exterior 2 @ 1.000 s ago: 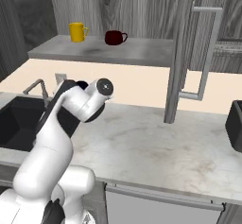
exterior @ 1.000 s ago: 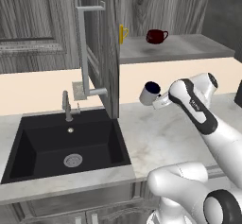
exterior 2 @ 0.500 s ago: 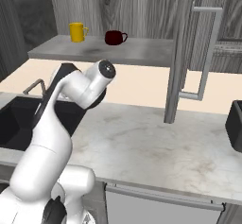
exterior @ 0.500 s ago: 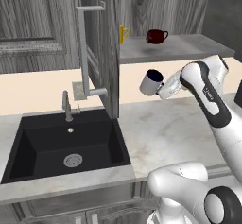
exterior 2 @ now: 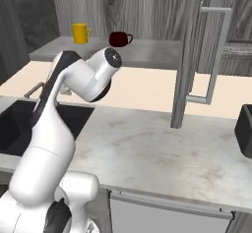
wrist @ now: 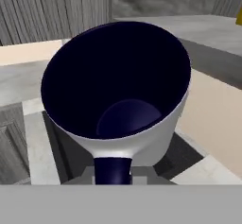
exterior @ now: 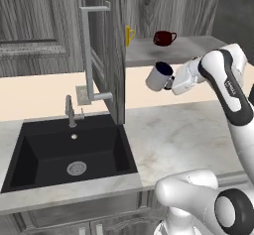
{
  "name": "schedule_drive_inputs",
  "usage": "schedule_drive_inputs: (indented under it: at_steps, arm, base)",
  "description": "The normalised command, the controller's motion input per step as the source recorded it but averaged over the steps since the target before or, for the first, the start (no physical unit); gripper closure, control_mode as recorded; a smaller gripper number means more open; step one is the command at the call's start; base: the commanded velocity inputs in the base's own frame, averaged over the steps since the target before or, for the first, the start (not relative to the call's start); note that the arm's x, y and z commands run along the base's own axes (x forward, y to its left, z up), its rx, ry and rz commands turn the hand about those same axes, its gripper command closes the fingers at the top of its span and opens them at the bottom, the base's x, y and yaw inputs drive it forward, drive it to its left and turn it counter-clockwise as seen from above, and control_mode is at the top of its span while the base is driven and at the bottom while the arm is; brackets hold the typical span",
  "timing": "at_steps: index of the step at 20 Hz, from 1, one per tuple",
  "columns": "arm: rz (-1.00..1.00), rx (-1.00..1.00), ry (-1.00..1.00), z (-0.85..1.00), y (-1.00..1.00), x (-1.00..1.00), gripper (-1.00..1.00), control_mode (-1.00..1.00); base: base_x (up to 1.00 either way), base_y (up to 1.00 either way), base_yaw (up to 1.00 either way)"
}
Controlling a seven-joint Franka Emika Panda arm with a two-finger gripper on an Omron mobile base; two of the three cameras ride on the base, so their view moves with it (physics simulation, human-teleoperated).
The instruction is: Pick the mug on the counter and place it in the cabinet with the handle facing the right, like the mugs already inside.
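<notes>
Closest to me, the gripper (exterior: 171, 83) is pinching the mug (exterior: 159, 76) by its dark handle side, holding it tilted in the air above the counter (exterior: 178, 135), navy mouth turned up toward the hand. It hangs just below and in front of the cabinet (exterior: 163, 50) shelf, right of the open door (exterior: 106, 45). Farther back on that shelf stand the dark red mug (exterior: 164, 37) and, partly behind the door, the yellow mug (exterior 2: 80, 33).
</notes>
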Motion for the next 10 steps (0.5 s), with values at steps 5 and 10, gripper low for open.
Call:
schedule_drive_inputs:
  at_steps: [5, 10]
  arm:
    - [0.07, 0.0, -0.06, 0.53, 0.0, 0.0, 1.0, -1.0]
    - [0.05, 0.0, -0.07, 0.6, 0.0, 0.0, 1.0, -1.0]
  base:
    - [0.0, 0.0, 0.0]
    - [0.0, 0.0, 0.0]
